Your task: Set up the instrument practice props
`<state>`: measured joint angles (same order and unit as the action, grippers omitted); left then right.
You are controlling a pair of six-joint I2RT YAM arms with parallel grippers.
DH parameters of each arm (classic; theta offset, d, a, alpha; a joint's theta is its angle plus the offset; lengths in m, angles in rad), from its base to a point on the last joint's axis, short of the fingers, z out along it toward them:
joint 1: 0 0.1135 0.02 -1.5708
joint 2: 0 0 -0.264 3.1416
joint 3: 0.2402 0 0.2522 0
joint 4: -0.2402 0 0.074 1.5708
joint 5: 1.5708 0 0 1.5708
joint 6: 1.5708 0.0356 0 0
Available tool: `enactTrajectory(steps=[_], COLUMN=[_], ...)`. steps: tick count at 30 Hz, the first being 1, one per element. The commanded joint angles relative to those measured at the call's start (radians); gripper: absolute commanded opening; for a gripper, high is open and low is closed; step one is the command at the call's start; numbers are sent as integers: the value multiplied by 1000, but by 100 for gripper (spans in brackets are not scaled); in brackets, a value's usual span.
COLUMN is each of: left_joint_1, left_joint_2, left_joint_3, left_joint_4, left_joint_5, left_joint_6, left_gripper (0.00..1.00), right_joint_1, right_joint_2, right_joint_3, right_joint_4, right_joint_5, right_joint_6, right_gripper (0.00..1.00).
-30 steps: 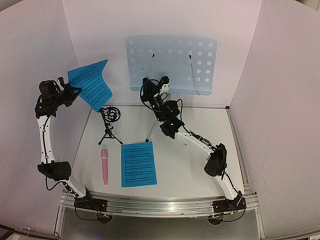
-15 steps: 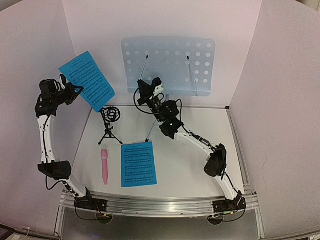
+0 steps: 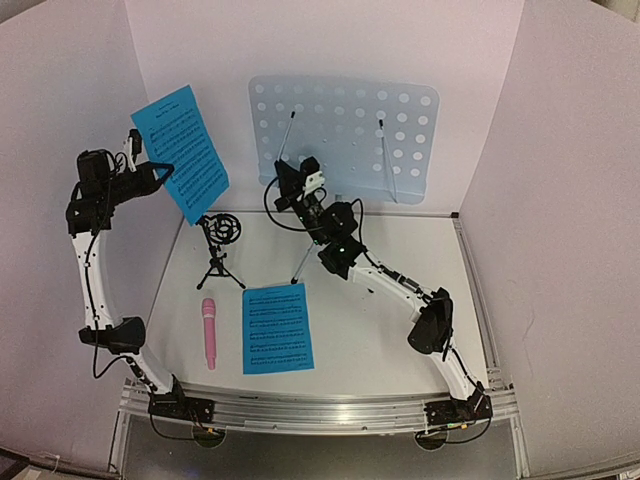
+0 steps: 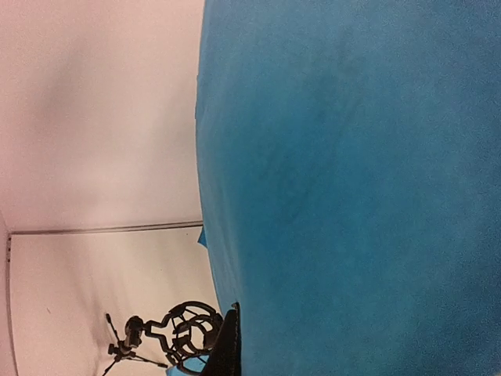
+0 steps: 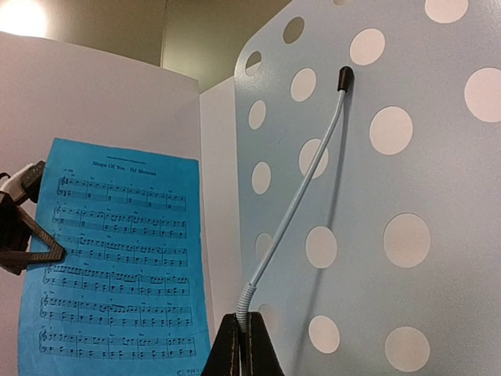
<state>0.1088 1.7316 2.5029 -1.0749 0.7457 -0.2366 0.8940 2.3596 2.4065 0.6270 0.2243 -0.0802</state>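
The pale-blue perforated music stand (image 3: 345, 135) rises at the back of the table. My right gripper (image 3: 285, 180) is shut on the spring base of its left wire page holder (image 5: 301, 188), fingers (image 5: 235, 352) pinched together round the coil. My left gripper (image 3: 160, 172) is shut on the edge of a bright-blue sheet of music (image 3: 180, 150), held upright in the air left of the stand. That sheet (image 4: 352, 180) fills the left wrist view and hides one finger. A second sheet (image 3: 278, 328) lies flat on the table, with the pink microphone (image 3: 209, 333) beside it and the small black ring-topped tripod (image 3: 220, 245) behind.
White walls close in the table on the left, back and right. The stand's thin tripod leg (image 3: 303, 262) slants down beside my right arm. The held sheet (image 5: 117, 258) and the left gripper's tip (image 5: 19, 227) show in the right wrist view.
My left gripper has lifted the blue sheet higher and turned it more upright. My right gripper shifted slightly left on the stand, and the stand's panel rocked a little.
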Motion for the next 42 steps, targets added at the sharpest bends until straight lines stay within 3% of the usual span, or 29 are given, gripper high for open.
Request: enactTrajectory(steps=[1,7,13,22,34,42], left_joint_1=[-26,-127,-132,-132,-155,-158], left_joint_2=[-24,-75,-82,-107,-29,15], left_joint_3=[37,23,100,99,75,81], left_joint_4=[-60,-88,-94,-97,135,216], left_joint_5=[30,15,69,134,213,203], left_joint_6=[179,311,286,246,0,-74], left_gripper=[0,0,0,0,0,0], right_joint_1=[-5,-20,-21,-27,-27,-27], right_joint_2=[-72,-99,-112,-109,-126,-129], right_joint_3=[-1,-45,-64,-57,-80,-87], right_joint_4=[48,48,54,72,71,72], right_joint_5=[-51,-67,-89,-60,-78,-88], right_joint_6=[58,50,9,33,40,47], right_gripper=[0,0,0,0,0,0])
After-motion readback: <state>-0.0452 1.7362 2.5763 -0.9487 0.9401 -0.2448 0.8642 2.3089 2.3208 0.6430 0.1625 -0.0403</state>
